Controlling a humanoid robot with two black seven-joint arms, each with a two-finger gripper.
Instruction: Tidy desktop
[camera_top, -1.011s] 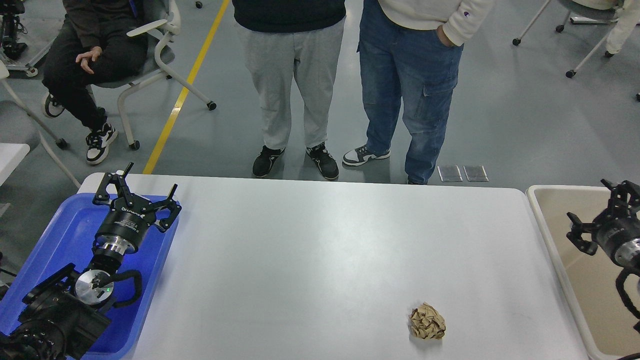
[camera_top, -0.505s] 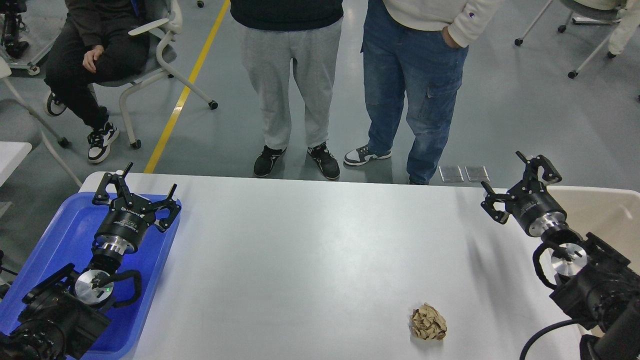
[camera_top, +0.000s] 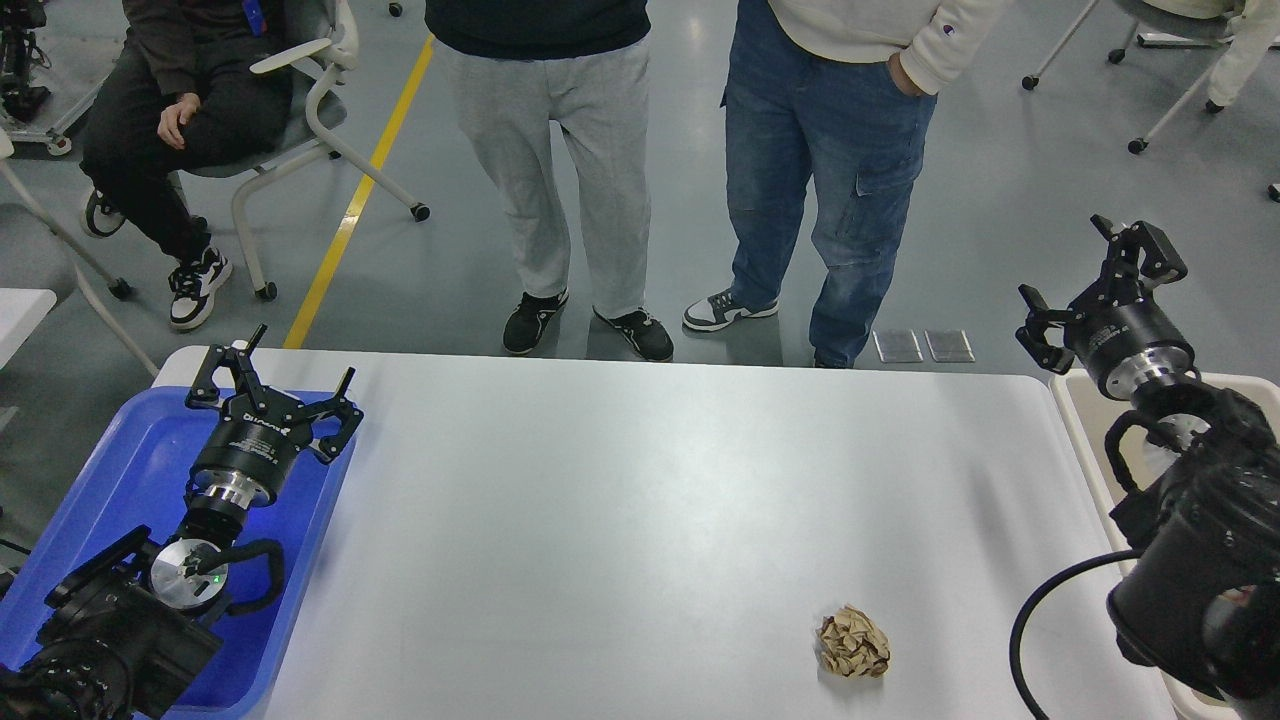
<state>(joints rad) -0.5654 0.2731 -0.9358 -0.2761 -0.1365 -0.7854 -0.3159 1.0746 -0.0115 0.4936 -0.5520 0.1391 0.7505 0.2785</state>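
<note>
On the desktop (camera_top: 640, 500) there is only one loose thing that I see: a crumpled ball of brown paper (camera_top: 854, 645), lying near the front edge, toward my right side. The beige bin (camera_top: 1072, 420) stands just beside the right end of the desktop, and the blue tray (camera_top: 120, 450) on the left end.

My right gripper (camera_top: 1100, 280) hangs high above the far corner of the bin, its fingers spread wide and holding nothing. My left gripper (camera_top: 272, 385) hovers over the blue tray, also wide open and empty.

I judge that the step in hand is to fetch the paper ball with my right arm, because it is the nearer one. To do it well, I should bring the gripper down from directly above the ball, with one finger on each side, and close gently, since such paper is light and can roll away at a side touch. The fingers should stop just at the surface and not press into it. The bin looks like the proper place for it.
</note>
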